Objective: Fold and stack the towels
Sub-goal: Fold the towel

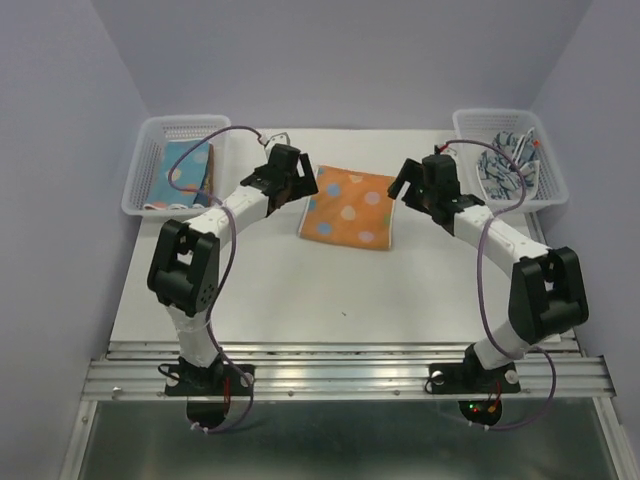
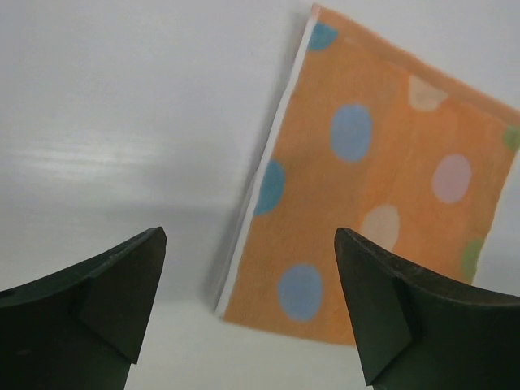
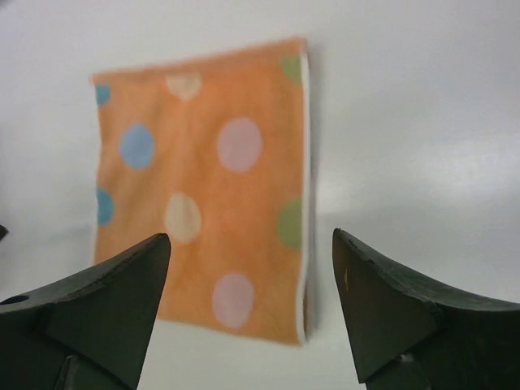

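Observation:
An orange towel with pale and blue dots (image 1: pixel 348 207) lies folded flat on the white table, mid-back. It also shows in the left wrist view (image 2: pixel 374 195) and in the right wrist view (image 3: pixel 203 211). My left gripper (image 1: pixel 300 180) hovers open and empty at the towel's left edge (image 2: pixel 250 244). My right gripper (image 1: pixel 405 185) hovers open and empty at its right edge (image 3: pixel 250 248). A blue dotted towel (image 1: pixel 185 172) lies in the left basket. A blue-white patterned towel (image 1: pixel 505 165) lies crumpled in the right basket.
A white mesh basket (image 1: pixel 140 170) stands at the back left and another one (image 1: pixel 550 165) at the back right. Grey walls close in the table on three sides. A metal rail (image 1: pixel 340 375) runs along the near edge.

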Robot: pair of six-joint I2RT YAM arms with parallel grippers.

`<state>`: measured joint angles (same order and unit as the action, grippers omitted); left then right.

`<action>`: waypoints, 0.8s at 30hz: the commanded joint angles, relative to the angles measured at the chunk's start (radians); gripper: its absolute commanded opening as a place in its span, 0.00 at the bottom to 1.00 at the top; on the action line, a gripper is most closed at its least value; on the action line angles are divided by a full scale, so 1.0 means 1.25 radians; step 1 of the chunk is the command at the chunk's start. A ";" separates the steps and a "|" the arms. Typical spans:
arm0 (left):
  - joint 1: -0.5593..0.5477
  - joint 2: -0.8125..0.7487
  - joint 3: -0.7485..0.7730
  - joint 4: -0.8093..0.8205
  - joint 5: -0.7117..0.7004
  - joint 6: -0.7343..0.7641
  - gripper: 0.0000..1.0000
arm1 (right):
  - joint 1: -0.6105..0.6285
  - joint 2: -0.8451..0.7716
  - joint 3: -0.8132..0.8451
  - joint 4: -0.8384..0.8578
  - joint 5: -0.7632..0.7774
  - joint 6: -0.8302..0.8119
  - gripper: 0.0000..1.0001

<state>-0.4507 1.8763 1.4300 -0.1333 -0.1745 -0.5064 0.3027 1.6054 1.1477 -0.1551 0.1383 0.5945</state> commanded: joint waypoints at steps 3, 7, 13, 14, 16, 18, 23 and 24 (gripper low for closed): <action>-0.015 -0.156 -0.266 0.056 -0.009 -0.078 0.96 | 0.044 -0.139 -0.231 0.006 -0.087 0.045 0.86; -0.015 -0.146 -0.309 0.073 0.011 -0.092 0.96 | 0.049 -0.169 -0.300 0.030 -0.093 0.077 0.84; -0.015 -0.100 -0.298 0.094 0.035 -0.094 0.93 | 0.050 -0.116 -0.305 0.075 -0.106 0.095 0.77; -0.015 -0.094 -0.292 0.096 0.038 -0.093 0.93 | 0.050 -0.110 -0.306 0.085 -0.107 0.104 0.74; -0.015 -0.072 -0.287 0.099 0.051 -0.093 0.91 | 0.051 -0.084 -0.307 0.099 -0.138 0.112 0.73; -0.015 -0.053 -0.281 0.101 0.059 -0.093 0.90 | 0.050 -0.068 -0.309 0.117 -0.143 0.126 0.72; -0.015 -0.026 -0.269 0.103 0.068 -0.089 0.85 | 0.050 -0.020 -0.300 0.156 -0.143 0.143 0.68; -0.015 -0.020 -0.265 0.102 0.073 -0.089 0.81 | 0.050 -0.017 -0.301 0.161 -0.144 0.148 0.66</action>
<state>-0.4694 1.8175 1.0733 0.0002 -0.1108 -0.6147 0.3645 1.5677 0.7677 -0.0364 -0.0261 0.7490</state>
